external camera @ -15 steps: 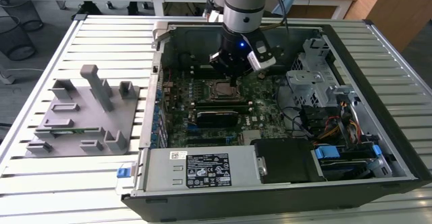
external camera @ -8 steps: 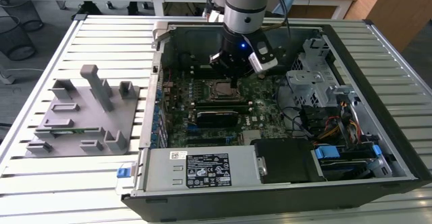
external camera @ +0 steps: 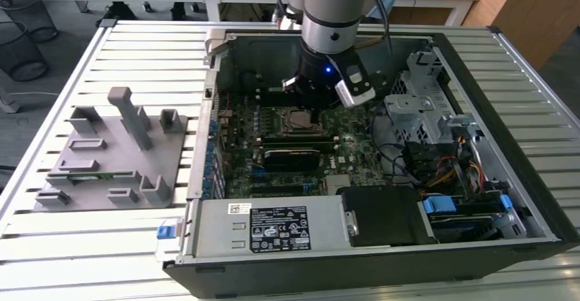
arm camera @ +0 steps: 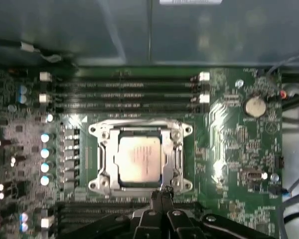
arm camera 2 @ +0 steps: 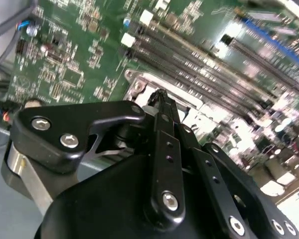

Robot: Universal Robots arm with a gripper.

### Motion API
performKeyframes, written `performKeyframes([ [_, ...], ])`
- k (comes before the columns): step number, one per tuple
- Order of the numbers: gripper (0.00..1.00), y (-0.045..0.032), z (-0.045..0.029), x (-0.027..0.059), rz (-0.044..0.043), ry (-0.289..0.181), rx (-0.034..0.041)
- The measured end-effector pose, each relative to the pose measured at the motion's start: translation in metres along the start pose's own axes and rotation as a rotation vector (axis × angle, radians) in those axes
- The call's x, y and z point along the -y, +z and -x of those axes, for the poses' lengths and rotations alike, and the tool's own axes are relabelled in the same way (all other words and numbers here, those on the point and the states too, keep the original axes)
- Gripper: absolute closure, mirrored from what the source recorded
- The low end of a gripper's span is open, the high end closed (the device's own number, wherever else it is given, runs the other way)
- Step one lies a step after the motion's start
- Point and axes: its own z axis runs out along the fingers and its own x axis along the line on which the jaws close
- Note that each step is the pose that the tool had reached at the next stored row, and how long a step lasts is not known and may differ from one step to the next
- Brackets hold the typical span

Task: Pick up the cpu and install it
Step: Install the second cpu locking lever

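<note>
The cpu (arm camera: 139, 159), a silver-topped square chip, lies flat inside the metal socket frame (arm camera: 102, 159) on the green motherboard (arm camera: 229, 149). My gripper (arm camera: 162, 195) hovers just off one edge of the socket frame, its two thin black fingers pressed together with nothing between them. In the second wrist view the gripper (arm camera 2: 161, 97) points down at the frame's metal edge (arm camera 2: 139, 84). In the exterior view the arm (external camera: 331, 22) hangs over the open computer case, with the cpu (external camera: 299, 118) in its socket just in front of the wrist.
A grey plastic tray block (external camera: 109, 155) stands on the slatted table to the exterior view's left. Inside the case are a power supply (external camera: 272, 227), a metal drive cage (external camera: 412, 107) and cables (external camera: 453, 158). Memory slots (arm camera: 124, 92) run beside the socket.
</note>
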Motion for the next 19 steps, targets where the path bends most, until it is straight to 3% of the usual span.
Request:
performKeyframes([
  [1,0.89,-0.0001,0.0,0.0006,0.0148,0.0,-0.0003],
  [2,0.89,-0.0001,0.0,0.0018,0.0222,0.0,-0.0005],
  [9,0.89,-0.0002,-0.0021,0.0122,0.0224,0.0,-0.0005],
  [19,0.89,0.0019,-0.0194,0.0178,0.0227,0.0,-0.0004],
])
